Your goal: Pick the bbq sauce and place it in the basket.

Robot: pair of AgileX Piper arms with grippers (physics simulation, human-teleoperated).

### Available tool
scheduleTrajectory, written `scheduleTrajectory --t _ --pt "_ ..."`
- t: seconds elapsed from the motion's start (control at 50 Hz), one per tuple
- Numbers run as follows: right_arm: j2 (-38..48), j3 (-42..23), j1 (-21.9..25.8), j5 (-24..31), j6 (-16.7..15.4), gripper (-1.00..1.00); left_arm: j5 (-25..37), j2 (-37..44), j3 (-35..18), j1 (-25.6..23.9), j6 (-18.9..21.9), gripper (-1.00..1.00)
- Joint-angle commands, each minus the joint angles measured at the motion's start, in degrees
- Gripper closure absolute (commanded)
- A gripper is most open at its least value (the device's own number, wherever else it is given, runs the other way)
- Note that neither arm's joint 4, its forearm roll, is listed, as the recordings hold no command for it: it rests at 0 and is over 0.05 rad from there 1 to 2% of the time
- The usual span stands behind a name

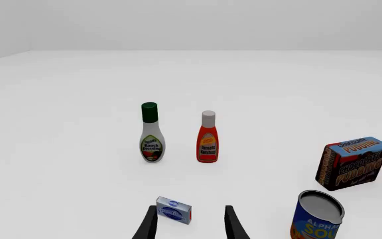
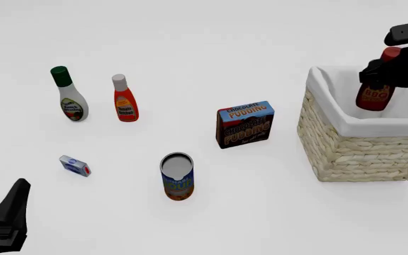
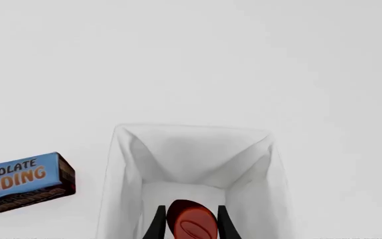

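Right pincer (image 3: 189, 219) grips the sauce (image 2: 373, 94) upright by its neck, cap up, over the basket (image 2: 346, 143) directly beneath (release looks next); left pincer (image 1: 189, 224) spread wide, far off

My right claw (image 2: 381, 71) grips the dark red-capped bbq sauce (image 2: 373, 94) upright over the lined wicker basket (image 2: 353, 146), frame right.

The white table (image 2: 261, 32) carries a ranch dressing bottle (image 2: 68, 94) beside a ketchup bottle (image 2: 124, 99), both upright. Nearer lie a small blue box (image 2: 75, 166), a soup can (image 2: 177, 176) and a pudding box (image 2: 245, 124). The wicker basket (image 2: 353, 151) stands at the right.
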Motion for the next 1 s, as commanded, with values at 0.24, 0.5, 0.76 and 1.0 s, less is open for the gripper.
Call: scheduleTrajectory --t 0.24,0.5,0.76,1.0 --pt "2.67 2.34 -0.55 -3.40 0.77 1.00 0.00 0.00 0.00 0.00 0.00 -1.00" --pt "5.42 2.90 -0.70 -5.21 0.75 1.00 0.00 0.00 0.00 0.00 0.00 -1.00" --pt "8.12 2.73 -1.14 -6.45 0.63 1.00 0.00 0.00 0.00 0.00 0.00 -1.00" --pt "10.34 2.79 -1.78 -7.68 0.51 1.00 0.00 0.00 0.00 0.00 0.00 -1.00"
